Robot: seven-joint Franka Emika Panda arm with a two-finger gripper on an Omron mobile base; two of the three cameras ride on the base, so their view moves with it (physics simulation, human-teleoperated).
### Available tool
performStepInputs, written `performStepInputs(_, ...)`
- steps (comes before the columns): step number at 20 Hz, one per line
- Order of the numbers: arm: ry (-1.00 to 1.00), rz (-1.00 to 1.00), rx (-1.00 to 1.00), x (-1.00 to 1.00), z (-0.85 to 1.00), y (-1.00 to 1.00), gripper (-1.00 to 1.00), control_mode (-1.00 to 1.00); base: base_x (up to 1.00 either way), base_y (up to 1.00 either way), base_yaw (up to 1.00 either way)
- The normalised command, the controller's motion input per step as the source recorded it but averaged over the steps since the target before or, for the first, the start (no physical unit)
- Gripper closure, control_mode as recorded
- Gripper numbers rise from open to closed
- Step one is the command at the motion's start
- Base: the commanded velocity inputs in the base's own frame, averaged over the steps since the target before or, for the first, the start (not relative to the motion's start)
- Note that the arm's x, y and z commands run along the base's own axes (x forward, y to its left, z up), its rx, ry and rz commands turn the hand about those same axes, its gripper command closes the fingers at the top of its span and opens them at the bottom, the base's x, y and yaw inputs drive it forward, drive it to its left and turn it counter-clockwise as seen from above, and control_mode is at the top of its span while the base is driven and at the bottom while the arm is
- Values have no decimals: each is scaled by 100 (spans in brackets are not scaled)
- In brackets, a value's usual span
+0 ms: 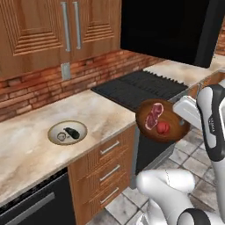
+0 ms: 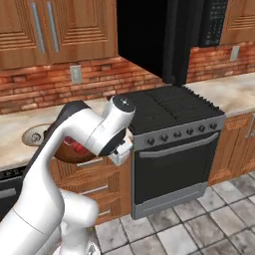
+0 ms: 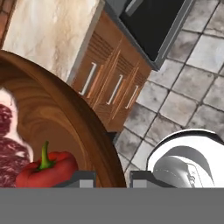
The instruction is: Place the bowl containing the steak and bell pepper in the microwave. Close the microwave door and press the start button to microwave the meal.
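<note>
Claw (image 3: 112, 177) clamped on rim of wooden bowl (image 1: 162, 121), lower right of left base view; bowl held clear of tabletop (image 1: 52, 154), above floor beside stove (image 1: 140, 88). Steak (image 1: 154, 115) and bell pepper (image 1: 163, 127) inside bowl. Microwave (image 1: 171, 26) at upper right, door (image 2: 149, 37) apparently swung open; interior not discernible. Pending: insert bowl, close door, press start.

One bowl (image 1: 163, 121), one steak (image 1: 153, 115), one bell pepper (image 1: 163, 128), one cream dish (image 1: 67, 132), one microwave (image 1: 171, 26), one stove (image 1: 140, 88).
</note>
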Motion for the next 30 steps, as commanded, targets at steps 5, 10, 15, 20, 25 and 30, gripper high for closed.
performStepInputs(5,0,0,0,0,0,0,100,100,1,-62,-54)
performStepInputs(10,0,0,0,0,0,0,100,100,22,-64,-46)
performStepInputs(15,0,0,0,0,0,0,100,100,51,-58,-27)
performStepInputs(20,0,0,0,0,0,0,100,100,74,-61,5)
performStepInputs(25,0,0,0,0,0,0,100,100,58,-65,38)
performStepInputs(30,0,0,0,0,0,0,100,100,36,-54,50)
